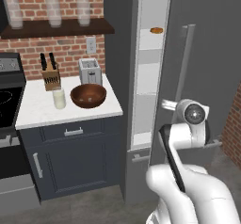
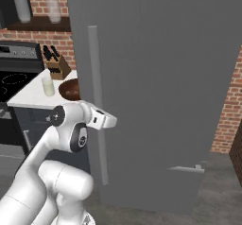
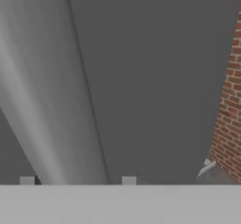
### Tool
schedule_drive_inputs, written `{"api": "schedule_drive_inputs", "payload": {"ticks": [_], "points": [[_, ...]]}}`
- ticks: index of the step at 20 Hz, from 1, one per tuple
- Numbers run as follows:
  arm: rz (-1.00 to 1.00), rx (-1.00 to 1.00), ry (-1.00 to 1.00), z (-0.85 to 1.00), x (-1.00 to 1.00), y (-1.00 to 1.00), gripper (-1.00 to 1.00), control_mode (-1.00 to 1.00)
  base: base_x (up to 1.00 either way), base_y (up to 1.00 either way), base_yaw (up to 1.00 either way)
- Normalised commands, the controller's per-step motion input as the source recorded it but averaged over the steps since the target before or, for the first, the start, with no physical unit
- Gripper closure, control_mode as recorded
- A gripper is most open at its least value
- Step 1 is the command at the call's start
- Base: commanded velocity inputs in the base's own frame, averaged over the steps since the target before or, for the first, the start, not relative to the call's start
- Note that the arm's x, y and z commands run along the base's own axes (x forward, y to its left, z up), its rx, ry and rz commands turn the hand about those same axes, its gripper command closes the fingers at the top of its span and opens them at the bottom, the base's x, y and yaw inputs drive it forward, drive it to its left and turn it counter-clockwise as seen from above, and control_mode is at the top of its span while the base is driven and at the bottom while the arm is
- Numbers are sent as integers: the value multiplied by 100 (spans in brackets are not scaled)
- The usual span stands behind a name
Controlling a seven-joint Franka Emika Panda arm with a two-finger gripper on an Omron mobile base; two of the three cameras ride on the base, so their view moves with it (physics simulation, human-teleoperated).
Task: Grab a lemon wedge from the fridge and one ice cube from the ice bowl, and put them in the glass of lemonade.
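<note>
A dark grey fridge (image 1: pixel 207 53) stands with a pale grey bar handle (image 2: pixel 97 101) and a white shelved interior, where a flat orange-brown item (image 1: pixel 156 30) sits. The bench (image 1: pixel 33 108) beside it has a white, faintly marbled top over navy blue cabinet fronts (image 1: pixel 70 157) with silver pulls. On it: a reddish-brown wooden ice bowl (image 1: pixel 88 96), a glass of lemonade (image 1: pixel 59 98) in pale yellowish-white, a silver toaster (image 1: pixel 90 70), and a tan knife block (image 1: pixel 51 78) with black handles. The wall (image 1: pixel 66 2) is red brick with pale mortar lines. Frosted clear glasses (image 1: pixel 53 9) rest on a dark brown shelf (image 1: pixel 56 28). The robot arm (image 1: pixel 197 190) is white with dark joints.
</note>
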Motion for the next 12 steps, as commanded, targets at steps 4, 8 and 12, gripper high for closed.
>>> {"api": "schedule_drive_inputs", "payload": {"ticks": [4,8,12], "points": [[-14,15,0,48,-71,-87,100,-100,0,0,0],[-15,14,0,52,-73,-95,-100,-100,0,0,0],[-8,9,0,68,-83,-56,-100,-100,0,0,0]]}}
